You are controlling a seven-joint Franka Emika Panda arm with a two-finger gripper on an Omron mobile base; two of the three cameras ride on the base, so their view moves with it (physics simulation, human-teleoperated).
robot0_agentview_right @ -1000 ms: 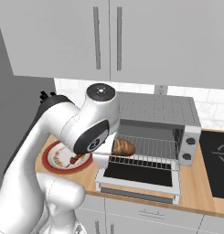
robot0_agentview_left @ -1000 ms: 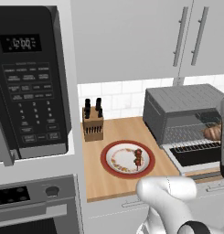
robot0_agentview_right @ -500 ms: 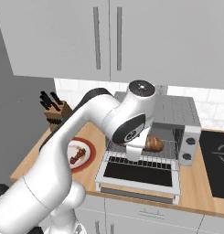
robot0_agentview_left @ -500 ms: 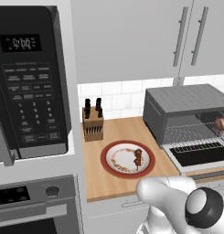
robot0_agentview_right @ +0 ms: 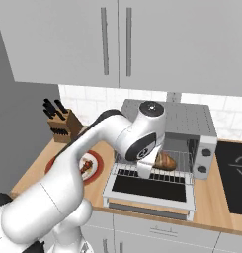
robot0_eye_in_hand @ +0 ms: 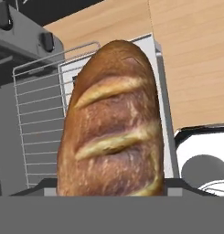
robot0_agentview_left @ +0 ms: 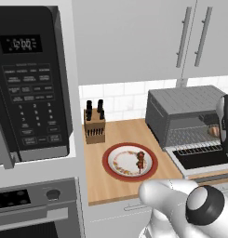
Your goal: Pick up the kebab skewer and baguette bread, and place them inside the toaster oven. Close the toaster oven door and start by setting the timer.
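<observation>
Fingers [robot0_agentview_right: 151,167]: clamped on the baguette bread [robot0_agentview_right: 165,160].
Advice: lower it onto the far rack [robot0_agentview_right: 179,152] before releasing.

Even, bright, flat rendered light throughout; shadows are faint and soft, with no glare. Both base views look slightly soft; the hand view is sharper.

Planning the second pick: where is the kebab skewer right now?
The kebab skewer lies on the red-rimmed plate on the wooden counter, between the knife block and the toaster oven in the left base view.
</observation>
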